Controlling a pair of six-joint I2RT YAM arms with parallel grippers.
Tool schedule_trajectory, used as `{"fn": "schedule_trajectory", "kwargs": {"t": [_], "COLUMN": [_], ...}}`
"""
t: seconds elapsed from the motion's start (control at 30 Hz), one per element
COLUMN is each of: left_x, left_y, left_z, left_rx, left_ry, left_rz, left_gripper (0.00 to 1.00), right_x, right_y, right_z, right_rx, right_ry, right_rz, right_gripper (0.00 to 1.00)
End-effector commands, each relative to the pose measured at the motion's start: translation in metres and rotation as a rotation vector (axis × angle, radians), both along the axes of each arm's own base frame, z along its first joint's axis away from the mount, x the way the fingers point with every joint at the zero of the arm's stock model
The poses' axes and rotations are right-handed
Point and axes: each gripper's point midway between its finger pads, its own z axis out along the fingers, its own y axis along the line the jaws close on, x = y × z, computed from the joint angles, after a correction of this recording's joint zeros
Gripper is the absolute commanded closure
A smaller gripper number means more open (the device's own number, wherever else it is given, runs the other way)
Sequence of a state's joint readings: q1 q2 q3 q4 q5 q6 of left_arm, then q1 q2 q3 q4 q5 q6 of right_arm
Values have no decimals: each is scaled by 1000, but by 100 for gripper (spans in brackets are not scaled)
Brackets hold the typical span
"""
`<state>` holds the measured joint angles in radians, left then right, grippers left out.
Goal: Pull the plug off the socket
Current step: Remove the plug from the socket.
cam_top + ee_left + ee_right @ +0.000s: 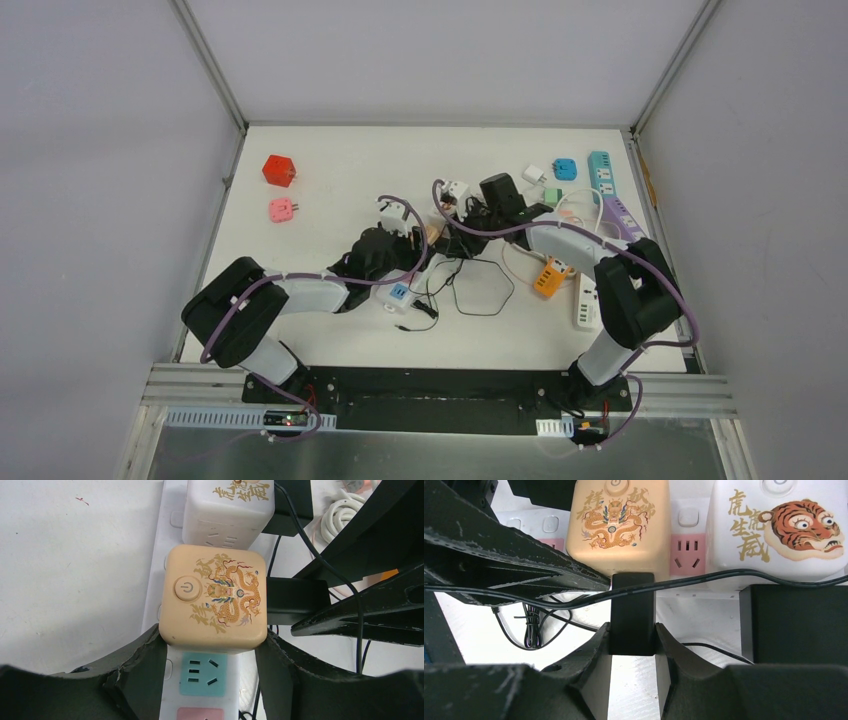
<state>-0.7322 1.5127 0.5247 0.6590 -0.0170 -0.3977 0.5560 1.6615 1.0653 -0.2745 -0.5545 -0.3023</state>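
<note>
A beige cube socket [215,597] with a gold dragon print sits plugged onto a white power strip [200,680]. My left gripper [212,645] is shut on the cube's near corners, one finger on each side. A black plug [632,612] sticks out of the cube's side face [619,525]. My right gripper [632,640] is shut on this plug, both pads flat against its sides. In the left wrist view the plug [292,600] shows at the cube's right, with the right gripper's fingers [360,615] around it. From above, both grippers [405,245] [455,228] meet mid-table.
A white tiger-print cube [774,530] sits on the same strip beside the beige one, with a big black adapter [796,622] in front. A thin black cable [704,577] crosses over the plug. Red [278,170], pink [281,210] and orange [548,277] cubes and more strips [602,172] lie around.
</note>
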Motion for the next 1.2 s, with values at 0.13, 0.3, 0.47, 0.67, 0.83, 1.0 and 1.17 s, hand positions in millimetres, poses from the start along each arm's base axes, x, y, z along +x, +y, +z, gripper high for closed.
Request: {"fn": "schedule_trajectory", "kwargs": {"t": [0.13, 0.3, 0.47, 0.67, 0.83, 1.0, 1.17], "left_x": [-1, 0, 0, 0, 2, 1, 1], "left_y": [0, 5, 7, 5, 2, 2, 5], "left_z": [-15, -17, -17, -18, -19, -21, -23], "left_rx": [34, 51, 59, 54, 47, 50, 60], "left_ry": [38, 39, 38, 39, 44, 49, 52], "left_rz": [-1, 15, 23, 17, 12, 13, 21], "left_gripper": [100, 100, 100, 100, 100, 100, 100], "right_x": [-40, -28, -7, 2, -23, -46, -30], "right_y": [50, 40, 13, -1, 23, 45, 33], "right_z": [36, 31, 33, 30, 29, 32, 31], "right_rx": [90, 62, 53, 64, 88, 79, 56], "right_ry": [-93, -109, -95, -63, -30, -46, -66], "right_rz": [179, 139, 75, 39, 133, 217, 166], "right_gripper": [100, 100, 100, 100, 100, 100, 100]}}
